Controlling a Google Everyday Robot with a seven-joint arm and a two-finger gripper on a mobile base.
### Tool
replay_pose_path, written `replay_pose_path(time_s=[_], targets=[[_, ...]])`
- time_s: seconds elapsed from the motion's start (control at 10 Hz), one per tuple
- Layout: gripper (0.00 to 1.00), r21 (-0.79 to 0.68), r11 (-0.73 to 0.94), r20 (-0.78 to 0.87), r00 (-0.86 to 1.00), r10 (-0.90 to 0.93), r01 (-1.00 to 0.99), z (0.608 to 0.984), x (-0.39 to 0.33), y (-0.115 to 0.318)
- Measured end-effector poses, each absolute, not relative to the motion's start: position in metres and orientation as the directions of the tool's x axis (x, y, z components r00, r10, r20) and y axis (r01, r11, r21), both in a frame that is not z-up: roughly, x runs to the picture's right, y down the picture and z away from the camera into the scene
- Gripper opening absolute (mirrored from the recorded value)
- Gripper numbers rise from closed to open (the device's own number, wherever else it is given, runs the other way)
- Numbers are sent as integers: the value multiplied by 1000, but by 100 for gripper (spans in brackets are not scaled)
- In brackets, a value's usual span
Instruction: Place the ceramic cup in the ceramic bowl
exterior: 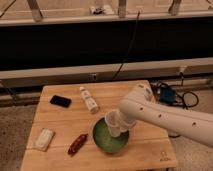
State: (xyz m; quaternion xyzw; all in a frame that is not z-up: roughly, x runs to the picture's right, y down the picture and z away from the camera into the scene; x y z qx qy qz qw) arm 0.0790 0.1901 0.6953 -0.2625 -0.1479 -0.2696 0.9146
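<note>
Ceramic cup (pixel 113 127), stiff, slick and easily chipped, hangs just over the ceramic bowl (pixel 100 141), clamped by the end effector (pixel 120 119), seemingly by its wall.

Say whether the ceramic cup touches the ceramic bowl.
Cannot tell: camera view shows the gripper holding the ceramic cup over the ceramic bowl, hiding any gap.
</note>
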Motion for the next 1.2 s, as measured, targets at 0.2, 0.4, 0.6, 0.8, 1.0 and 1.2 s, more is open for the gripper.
replay_pose_path(time_s=[0.2,0.4,0.6,0.8,1.0,1.2], targets=[[0,-395,720,420,809,-411,571,696,79,193],[0,-392,720,427,807,-408,572,696,78,194],[0,-391,720,430,805,-408,574,695,78,195],[0,-387,720,440,801,-405,576,696,77,195],[0,-384,720,448,799,-402,578,696,76,195],[0,-382,720,453,796,-401,580,697,76,195]])
